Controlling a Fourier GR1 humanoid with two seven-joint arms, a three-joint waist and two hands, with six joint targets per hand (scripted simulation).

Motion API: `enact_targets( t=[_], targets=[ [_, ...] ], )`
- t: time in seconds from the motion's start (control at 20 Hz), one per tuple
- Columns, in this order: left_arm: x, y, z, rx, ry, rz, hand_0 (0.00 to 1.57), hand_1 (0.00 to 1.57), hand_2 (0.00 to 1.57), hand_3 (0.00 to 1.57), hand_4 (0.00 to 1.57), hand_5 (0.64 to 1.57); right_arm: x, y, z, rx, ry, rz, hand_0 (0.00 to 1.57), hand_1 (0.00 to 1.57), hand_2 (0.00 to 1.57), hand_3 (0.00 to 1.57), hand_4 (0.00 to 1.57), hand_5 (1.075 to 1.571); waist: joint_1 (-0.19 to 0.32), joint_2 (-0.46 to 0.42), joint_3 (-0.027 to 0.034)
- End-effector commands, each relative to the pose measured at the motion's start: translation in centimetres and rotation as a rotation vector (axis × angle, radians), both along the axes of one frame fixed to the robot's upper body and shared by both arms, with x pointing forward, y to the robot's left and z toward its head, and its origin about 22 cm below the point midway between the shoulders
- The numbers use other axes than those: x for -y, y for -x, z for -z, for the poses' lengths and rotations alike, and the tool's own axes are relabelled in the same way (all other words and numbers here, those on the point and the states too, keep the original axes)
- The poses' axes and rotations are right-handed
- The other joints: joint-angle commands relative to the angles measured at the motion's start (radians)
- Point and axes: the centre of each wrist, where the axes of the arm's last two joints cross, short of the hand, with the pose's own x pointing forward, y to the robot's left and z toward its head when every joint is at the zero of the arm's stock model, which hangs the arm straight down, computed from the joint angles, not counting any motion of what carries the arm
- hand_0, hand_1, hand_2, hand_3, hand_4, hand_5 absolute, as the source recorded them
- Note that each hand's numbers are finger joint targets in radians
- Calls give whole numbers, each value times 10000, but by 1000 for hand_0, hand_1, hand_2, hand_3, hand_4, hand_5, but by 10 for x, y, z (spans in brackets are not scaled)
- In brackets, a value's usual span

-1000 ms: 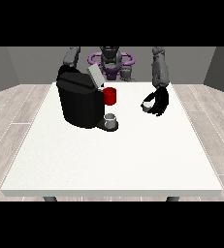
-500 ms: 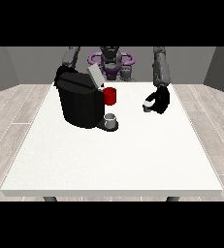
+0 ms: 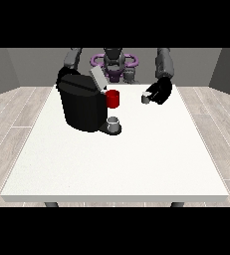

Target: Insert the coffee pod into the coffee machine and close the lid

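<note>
Lifted since a second ago: black hand at the view's right (image 3: 161, 91) pinches small grey coffee pod (image 3: 146, 98) above white table (image 3: 136, 159), at 3 o'clock of bulky black coffee machine (image 3: 81, 103), its grey lid (image 3: 97, 78) raised. Pod likely light, rigid, slick; take it by the sides

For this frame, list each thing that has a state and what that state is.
Coffee machine: upright on the table, lid raised open.
Coffee pod: held above the table by the hand at the view's right, not yet in the machine.
Red pod holder: upright on the machine.
Grey cup: upright on the machine's base.
Hand at the view's left: hidden behind the machine.
</note>
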Motion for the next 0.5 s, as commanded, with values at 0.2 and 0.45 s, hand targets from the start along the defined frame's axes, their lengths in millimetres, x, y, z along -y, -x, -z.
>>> enact_targets(
  t=[0.2,0.45],
  targets=[
    [8,-13,-34,-10,31,427,1256,1256,1331,1292,545,1571,6,6,14,-40,-180,-116,0,0,0,0,497,1571,-143,-369,2],
    [28,-26,-62,153,-84,572,1252,1252,1329,1292,573,1571,4,2,7,-169,-305,-203,0,0,0,0,495,1571,-522,-543,3]
  ],
)
